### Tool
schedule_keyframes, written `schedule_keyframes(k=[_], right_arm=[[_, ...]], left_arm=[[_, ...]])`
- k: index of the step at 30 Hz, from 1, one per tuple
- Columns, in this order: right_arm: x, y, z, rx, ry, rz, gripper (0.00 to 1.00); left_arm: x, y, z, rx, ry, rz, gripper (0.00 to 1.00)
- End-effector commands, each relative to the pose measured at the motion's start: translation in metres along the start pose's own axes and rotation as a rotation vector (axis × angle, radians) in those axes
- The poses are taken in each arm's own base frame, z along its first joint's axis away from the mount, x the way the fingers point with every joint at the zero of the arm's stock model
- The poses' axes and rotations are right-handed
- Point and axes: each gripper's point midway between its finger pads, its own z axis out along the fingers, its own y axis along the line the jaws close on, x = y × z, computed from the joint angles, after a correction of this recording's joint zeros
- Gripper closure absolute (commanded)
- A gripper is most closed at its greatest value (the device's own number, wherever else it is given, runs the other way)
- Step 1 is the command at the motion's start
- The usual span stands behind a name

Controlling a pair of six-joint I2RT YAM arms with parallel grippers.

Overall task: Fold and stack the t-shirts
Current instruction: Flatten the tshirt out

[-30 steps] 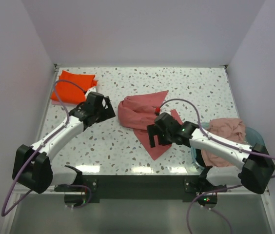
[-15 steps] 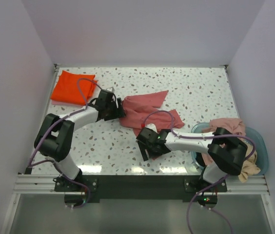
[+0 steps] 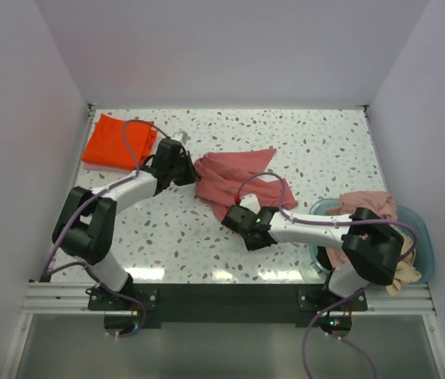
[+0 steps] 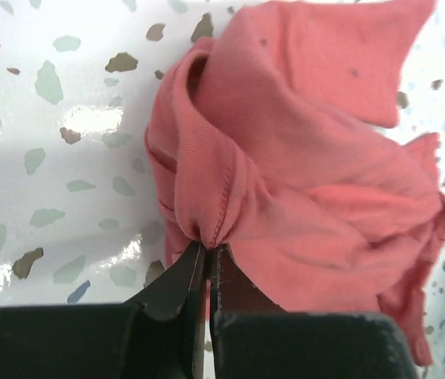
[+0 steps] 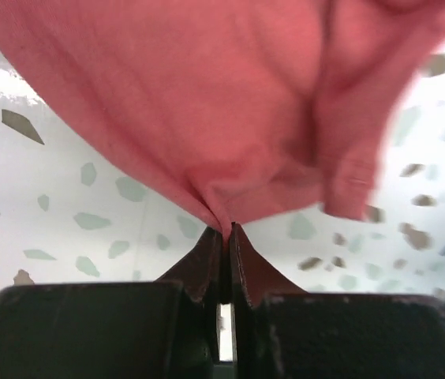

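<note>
A dusty salmon-pink t-shirt (image 3: 238,175) lies crumpled in the middle of the speckled table. My left gripper (image 3: 194,175) is shut on a hemmed fold at the shirt's left edge; the left wrist view shows the cloth (image 4: 309,158) pinched between the closed tips (image 4: 209,249). My right gripper (image 3: 233,214) is shut on the shirt's near edge, and the right wrist view has the cloth (image 5: 207,95) bunched into its tips (image 5: 228,230). A bright orange t-shirt (image 3: 117,142) lies folded at the back left.
A teal basin (image 3: 425,237) stands at the right front, holding a pink shirt (image 3: 368,207) and a beige one (image 3: 405,274). White walls close in the table on three sides. The arms' bases and a rail run along the near edge.
Both grippers went from open to shut on the salmon-pink shirt. The left one reached its left edge, the right one its near edge, and the cloth has bunched up.
</note>
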Motion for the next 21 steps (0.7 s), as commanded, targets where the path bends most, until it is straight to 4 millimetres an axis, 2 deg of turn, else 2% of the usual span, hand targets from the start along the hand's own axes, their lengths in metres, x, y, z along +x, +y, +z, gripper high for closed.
schedule_keyframes(k=[1, 2, 3, 4, 5, 6, 7, 8, 10, 11, 12, 13, 14, 16, 17, 19, 20, 21], right_arm=[[-0.049, -0.025, -0.049, 0.08, -0.169, 0.005, 1.0], [-0.065, -0.033, -0.068, 0.101, -0.22, 0.009, 1.0], [-0.078, -0.039, -0.087, 0.095, -0.273, 0.015, 1.0], [-0.087, -0.046, -0.102, 0.1, -0.311, 0.025, 1.0], [-0.101, -0.053, -0.124, 0.102, -0.357, 0.028, 1.0], [-0.113, -0.065, -0.144, 0.11, -0.421, 0.056, 1.0], [-0.122, -0.071, -0.159, 0.112, -0.46, 0.067, 1.0], [-0.136, -0.074, -0.179, 0.092, -0.516, 0.091, 1.0], [-0.154, -0.092, -0.211, 0.096, -0.609, 0.12, 1.0], [-0.167, -0.097, -0.236, 0.067, -0.667, 0.162, 1.0], [-0.175, -0.102, -0.25, 0.061, -0.699, 0.162, 1.0], [-0.181, -0.106, -0.265, 0.046, -0.736, 0.178, 1.0], [-0.194, -0.109, -0.291, 0.014, -0.797, 0.186, 1.0], [-0.208, -0.108, -0.317, -0.036, -0.853, 0.195, 1.0], [-0.219, -0.112, -0.345, -0.072, -0.907, 0.199, 1.0], [-0.23, -0.113, -0.37, -0.104, -0.958, 0.202, 1.0], [-0.24, -0.117, -0.392, -0.114, -1.002, 0.206, 1.0], [-0.245, -0.12, -0.402, -0.117, -1.022, 0.208, 1.0]], left_arm=[[-0.054, -0.035, -0.049, 0.104, -0.205, 0.059, 1.0], [-0.07, -0.046, -0.074, 0.131, -0.277, 0.06, 1.0], [-0.064, -0.042, -0.085, 0.101, -0.261, 0.054, 1.0], [-0.073, -0.04, -0.098, 0.074, -0.301, 0.047, 1.0], [-0.085, -0.047, -0.124, 0.085, -0.361, 0.041, 1.0], [-0.096, -0.055, -0.142, 0.097, -0.394, 0.042, 1.0], [-0.101, -0.048, -0.155, 0.044, -0.422, 0.03, 1.0], [-0.11, -0.053, -0.178, 0.052, -0.471, 0.026, 1.0], [-0.13, -0.058, -0.214, 0.029, -0.542, 0.013, 1.0], [-0.138, -0.063, -0.235, 0.038, -0.587, 0.004, 1.0], [-0.15, -0.072, -0.259, 0.055, -0.631, 0.005, 1.0], [-0.158, -0.073, -0.274, 0.048, -0.67, -0.003, 1.0], [-0.173, -0.085, -0.304, 0.076, -0.736, -0.003, 1.0], [-0.184, -0.09, -0.331, 0.073, -0.782, -0.001, 1.0], [-0.197, -0.102, -0.36, 0.106, -0.842, -0.002, 1.0], [-0.207, -0.11, -0.387, 0.128, -0.894, 0.0, 1.0], [-0.216, -0.12, -0.413, 0.158, -0.944, 0.012, 1.0], [-0.219, -0.123, -0.424, 0.167, -0.961, 0.017, 1.0]])
